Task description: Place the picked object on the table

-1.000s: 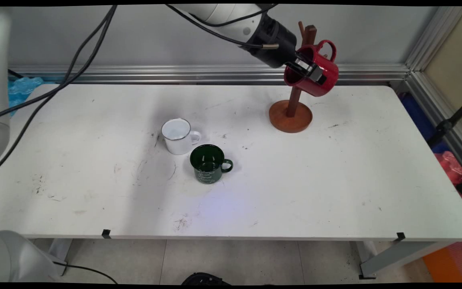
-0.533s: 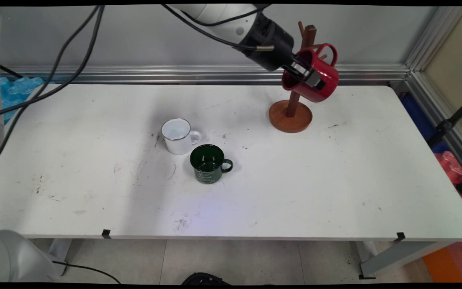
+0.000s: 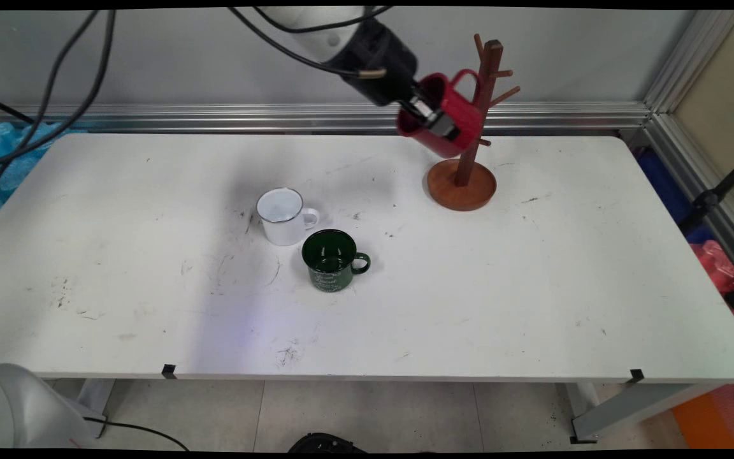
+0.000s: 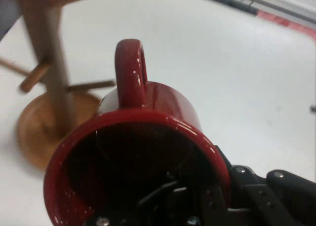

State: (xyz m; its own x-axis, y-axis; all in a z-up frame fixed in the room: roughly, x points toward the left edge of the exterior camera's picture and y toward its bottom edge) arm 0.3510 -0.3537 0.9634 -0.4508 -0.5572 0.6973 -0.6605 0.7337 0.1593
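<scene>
My gripper (image 3: 432, 118) is shut on the rim of a red mug (image 3: 446, 115), one finger inside and one outside. I hold the mug tilted in the air just left of the wooden mug tree (image 3: 478, 95), its handle pointing up toward the pegs. From the hand camera, the red mug (image 4: 148, 152) fills the lower frame, its handle on top, with the gripper (image 4: 197, 206) clamping the rim at the bottom. The mug tree (image 4: 44, 82) stands to the upper left with bare pegs. Its round base (image 3: 461, 185) rests on the table below the mug.
A white mug (image 3: 282, 215) and a dark green mug (image 3: 331, 260) stand upright side by side near the middle of the white table (image 3: 532, 287). Black cables hang at the upper left. An aluminium rail runs along the wall behind the table.
The gripper has carried the red mug leftward, from the right side of the mug tree's post to its left side, off the pegs. The other mugs have not moved.
</scene>
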